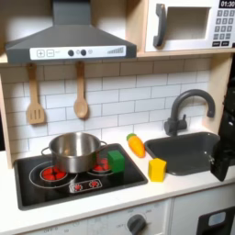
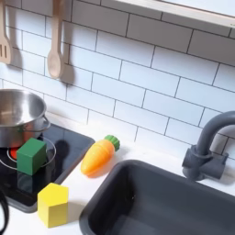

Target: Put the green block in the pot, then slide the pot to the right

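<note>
I see the green block [image 1: 117, 161] [image 2: 33, 154] sitting on the black stovetop [image 1: 110, 179] just beside the pot [image 1: 73, 151] [image 2: 18, 115], while the dark pincer [image 1: 223, 158] hangs over the sink [image 1: 188, 147], its state unclear.

Pot [image 1: 74, 151] sits on the hob [image 1: 37, 188], between the two burners, at the first exterior view's left. Block [image 1: 117, 162] rests on the hob just beside the pot, on the first exterior view's right, near the hob edge. In the second exterior view, block [image 2: 33, 154] lies before the pot [image 2: 18, 115]. Carrot [image 1: 137, 144] lies on the bench [image 1: 174, 188] between hob and sink [image 1: 188, 147]. Second block [image 1: 157, 169] stands on the bench before the carrot, beside the sink. Tap [image 1: 188, 108] stands behind the sink. Two utensils [image 1: 57, 96] hang on the wall behind the hob.
</note>
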You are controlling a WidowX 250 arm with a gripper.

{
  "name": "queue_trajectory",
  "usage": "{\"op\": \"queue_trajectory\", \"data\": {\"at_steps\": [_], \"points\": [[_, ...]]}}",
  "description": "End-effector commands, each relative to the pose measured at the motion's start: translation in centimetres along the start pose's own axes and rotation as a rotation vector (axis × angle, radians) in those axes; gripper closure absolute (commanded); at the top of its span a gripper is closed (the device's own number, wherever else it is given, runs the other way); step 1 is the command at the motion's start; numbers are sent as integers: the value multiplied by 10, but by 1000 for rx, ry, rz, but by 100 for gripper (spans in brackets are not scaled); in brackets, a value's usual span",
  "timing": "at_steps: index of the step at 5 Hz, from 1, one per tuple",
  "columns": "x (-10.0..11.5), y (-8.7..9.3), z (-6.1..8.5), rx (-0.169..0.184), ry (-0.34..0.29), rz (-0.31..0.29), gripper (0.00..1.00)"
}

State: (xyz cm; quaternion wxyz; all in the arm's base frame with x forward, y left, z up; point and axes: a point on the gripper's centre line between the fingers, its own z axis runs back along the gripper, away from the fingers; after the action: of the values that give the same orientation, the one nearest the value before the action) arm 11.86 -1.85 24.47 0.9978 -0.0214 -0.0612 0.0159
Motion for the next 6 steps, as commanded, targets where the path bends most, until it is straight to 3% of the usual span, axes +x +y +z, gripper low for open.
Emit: {"op": "queue_trajectory", "data": {"at_steps": [1,3,4,6], "points": [[0,0,0,0,0,0,0],[18,4,-6,23,-2,36,0],[36,5,-8,40,-8,13,0],[72,14,-13,61,-12,27,0]]}}
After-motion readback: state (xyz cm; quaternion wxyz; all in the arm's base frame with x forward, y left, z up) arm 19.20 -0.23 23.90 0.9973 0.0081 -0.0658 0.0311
